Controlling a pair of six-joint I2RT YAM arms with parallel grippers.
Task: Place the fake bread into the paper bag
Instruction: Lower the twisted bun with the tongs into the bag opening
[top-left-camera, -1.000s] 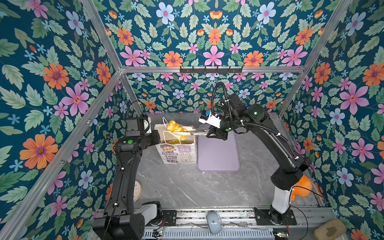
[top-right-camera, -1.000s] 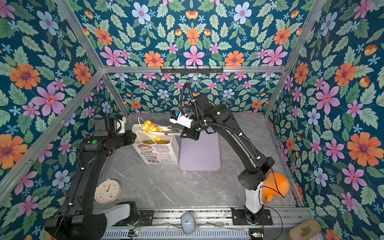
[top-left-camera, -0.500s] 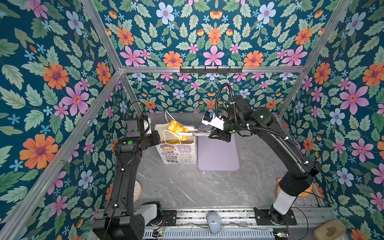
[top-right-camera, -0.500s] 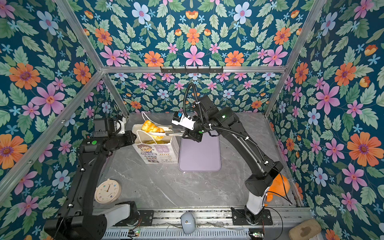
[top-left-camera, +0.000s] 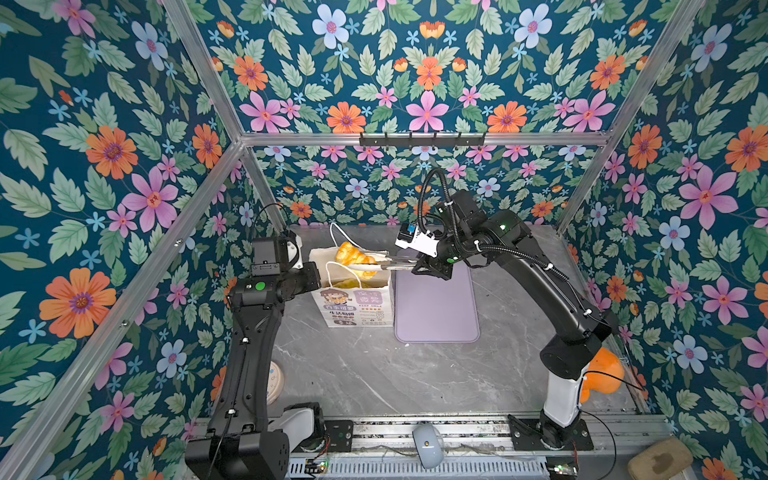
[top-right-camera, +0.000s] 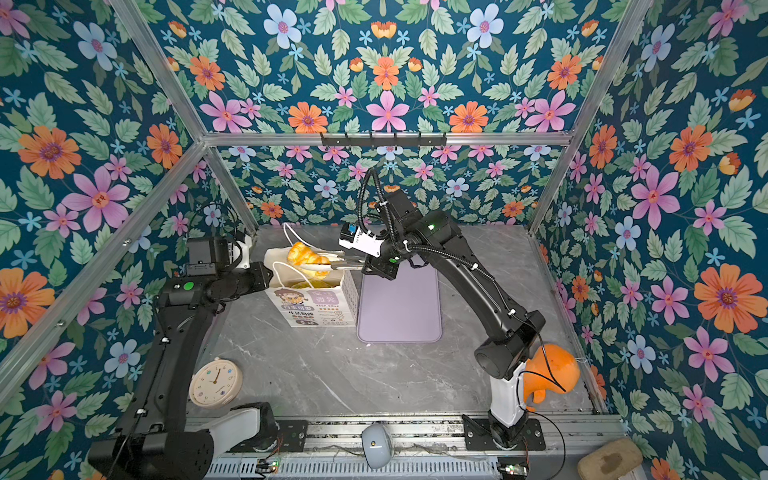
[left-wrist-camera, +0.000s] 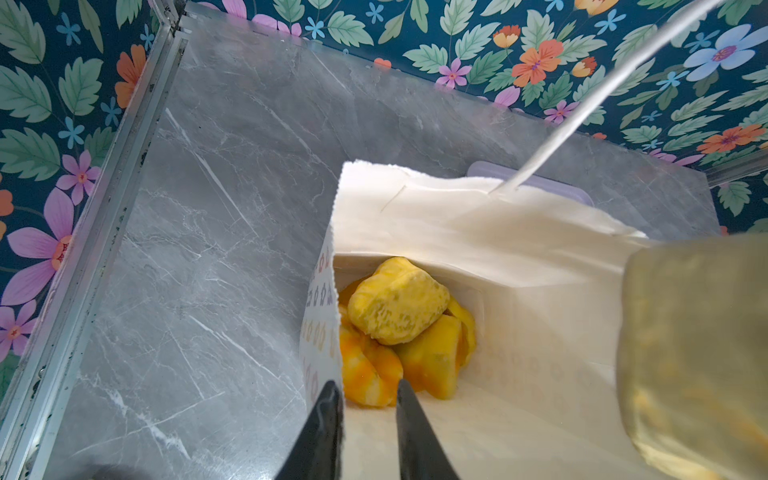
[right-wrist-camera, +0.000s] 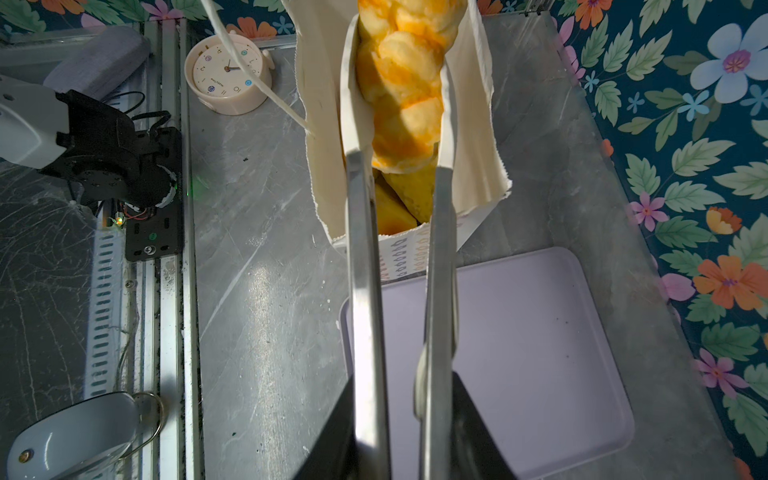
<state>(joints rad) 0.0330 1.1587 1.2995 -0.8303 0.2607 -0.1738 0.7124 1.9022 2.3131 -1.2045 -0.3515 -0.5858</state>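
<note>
Presently, right gripper (right-wrist-camera: 401, 415) clamped on steel tongs (right-wrist-camera: 361, 291), golden braided pastry (right-wrist-camera: 401, 83) pinched over white paper bag (top-left-camera: 357, 303), left gripper (left-wrist-camera: 365, 399) slightly parted astride its wall.

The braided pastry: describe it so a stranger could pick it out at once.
On the grey table a white paper bag stands beside a lilac tray. At the bag's open top, metal tongs in the right gripper hold the long golden braided pastry. Unlike the other breads lying at the bag's bottom, it is plaited and held aloft.
</note>
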